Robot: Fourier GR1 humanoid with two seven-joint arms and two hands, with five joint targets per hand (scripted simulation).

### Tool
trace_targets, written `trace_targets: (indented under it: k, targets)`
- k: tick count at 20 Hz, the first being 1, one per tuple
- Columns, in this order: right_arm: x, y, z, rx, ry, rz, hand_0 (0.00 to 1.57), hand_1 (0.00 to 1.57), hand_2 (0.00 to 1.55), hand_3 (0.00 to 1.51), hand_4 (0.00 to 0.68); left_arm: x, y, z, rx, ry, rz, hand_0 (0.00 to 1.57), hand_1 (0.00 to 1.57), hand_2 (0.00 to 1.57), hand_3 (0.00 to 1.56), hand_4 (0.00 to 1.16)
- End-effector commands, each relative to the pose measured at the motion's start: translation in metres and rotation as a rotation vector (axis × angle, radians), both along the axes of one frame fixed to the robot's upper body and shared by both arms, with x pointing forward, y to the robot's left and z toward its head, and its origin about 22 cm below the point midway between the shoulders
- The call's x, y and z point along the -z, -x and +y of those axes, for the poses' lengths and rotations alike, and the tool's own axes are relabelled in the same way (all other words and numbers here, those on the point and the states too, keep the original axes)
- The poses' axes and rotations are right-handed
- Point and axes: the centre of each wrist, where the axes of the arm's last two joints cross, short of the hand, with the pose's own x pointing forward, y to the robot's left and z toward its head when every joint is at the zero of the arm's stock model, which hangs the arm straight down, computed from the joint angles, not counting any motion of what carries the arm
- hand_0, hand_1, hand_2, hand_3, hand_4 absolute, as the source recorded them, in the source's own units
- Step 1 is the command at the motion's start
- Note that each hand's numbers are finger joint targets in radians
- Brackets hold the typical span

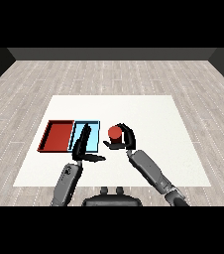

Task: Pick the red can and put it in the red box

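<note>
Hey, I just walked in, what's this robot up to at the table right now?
The robot's right hand is curled round a red can, just right of the light blue tray. The red tray, the can's goal, lies further left and holds nothing yet. The left hand reaches over the blue tray with straight fingers, holding nothing.

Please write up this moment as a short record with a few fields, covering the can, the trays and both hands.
can: red can, upright on the white table, right of the trays
right hand: right hand curled round the can
left hand: left hand open, fingers straight, over the light blue tray
trays: red tray at left, light blue tray beside it
task state: can not yet in the red tray
</note>
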Motion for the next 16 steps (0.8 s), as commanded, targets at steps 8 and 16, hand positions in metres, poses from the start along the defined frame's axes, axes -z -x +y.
trace_targets:
  k: [8,16]
  targets:
    - [0.017,0.014,0.017,-0.003,-0.031,-0.001,1.46,1.46,1.44,1.39,0.639,0.025,-0.018,-0.023,0.049,0.004,0.089,0.00,0.00,0.00,0.00,0.00]
    - [0.017,0.008,0.006,-0.009,-0.021,-0.017,1.44,1.44,1.44,1.39,0.631,0.033,-0.023,-0.033,0.102,0.024,0.125,0.00,0.00,0.00,0.00,0.00]
